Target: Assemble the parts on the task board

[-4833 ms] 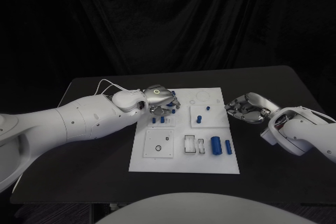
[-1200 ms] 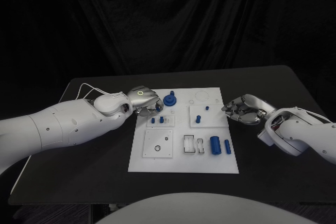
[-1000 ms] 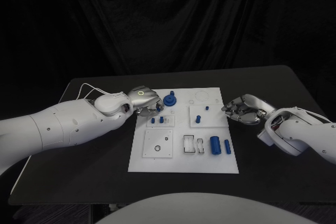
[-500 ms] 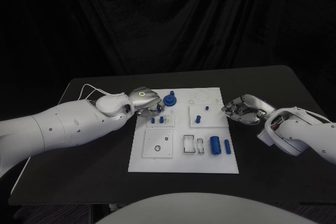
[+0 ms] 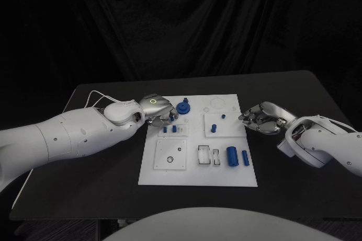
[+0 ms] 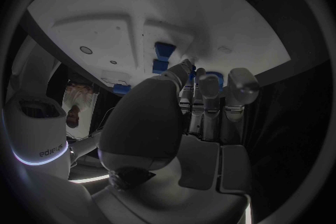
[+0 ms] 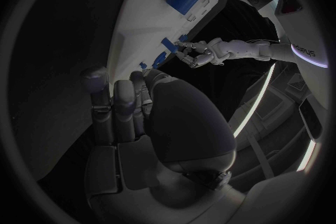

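The left hand (image 5: pixel 158 110) sits over the far left corner of the task board (image 5: pixel 198 170), fingers curled downward beside a low, wide, round blue part (image 5: pixel 184 105) that stands at the board's far edge. From the left wrist view its fingers (image 6: pixel 199 95) lie close together with the tips down near blue pieces on the white plate, but whether they pinch anything cannot be told. Just nearer than the hand, two short blue pegs (image 5: pixel 170 129) stand upright side by side on the board.

The right hand (image 5: pixel 260 118) hovers just off the board's right edge, over the black table (image 5: pixel 90 168), its fingers curled inward; the right wrist view shows nothing held in them.

Between the two hands, a blue peg (image 5: pixel 214 128) stands in a raised square plate, with a smaller blue piece (image 5: pixel 224 116) beyond it. Toward the near right of the board lie a thick blue cylinder (image 5: pixel 232 156) and, just beside it, a thin blue rod (image 5: pixel 245 157), both lengthwise. Left of them are a rectangular slot (image 5: pixel 204 154) and a square plate with a small hole (image 5: pixel 170 159).
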